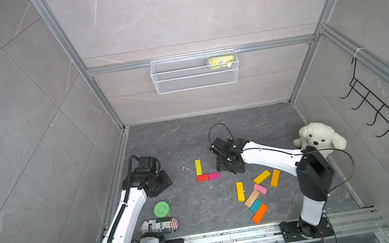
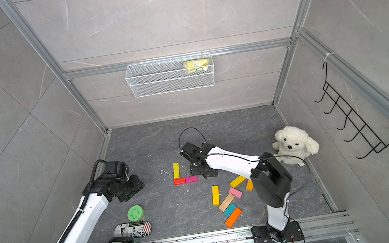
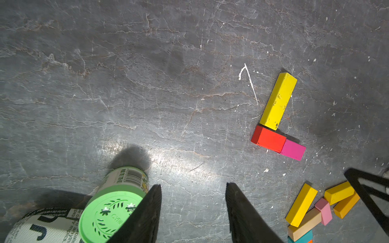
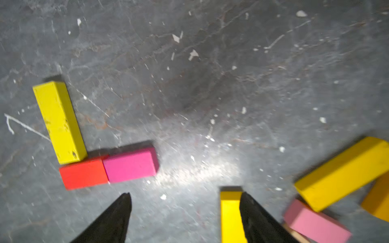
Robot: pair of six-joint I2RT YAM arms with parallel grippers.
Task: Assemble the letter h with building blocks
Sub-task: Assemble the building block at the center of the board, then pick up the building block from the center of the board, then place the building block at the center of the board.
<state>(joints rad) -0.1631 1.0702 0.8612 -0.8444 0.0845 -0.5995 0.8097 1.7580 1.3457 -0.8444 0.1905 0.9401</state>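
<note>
We read the touching yellow block [image 1: 198, 167], red block [image 1: 202, 177] and magenta block [image 1: 214, 175] at mid-frame on the bench [image 1: 165, 144] as the h's beginnings, while our right gripper [image 4: 184, 196] beside them and left gripper [image 3: 193, 186] both hang open and empty.

Top views: high, steeply downward, far, whole scene. Wrist views: close, floorward, sharing red block [image 3: 268, 140] [image 4: 84, 173].

I see a dark, scratched slate surface [image 1: 178, 142]. On it a yellow block [image 1: 198, 167] meets a red block [image 1: 202, 177], whose end touches a magenta block [image 1: 214, 175], making an L. Nearer my right arm lies a jumble of loose blocks [image 1: 251, 198]. By my left arm a green-lidded jar [image 1: 161, 209] stands beside a printed can [image 1: 159, 226] on its side. A plush dog [image 1: 318, 138] sits at the right edge.
</note>
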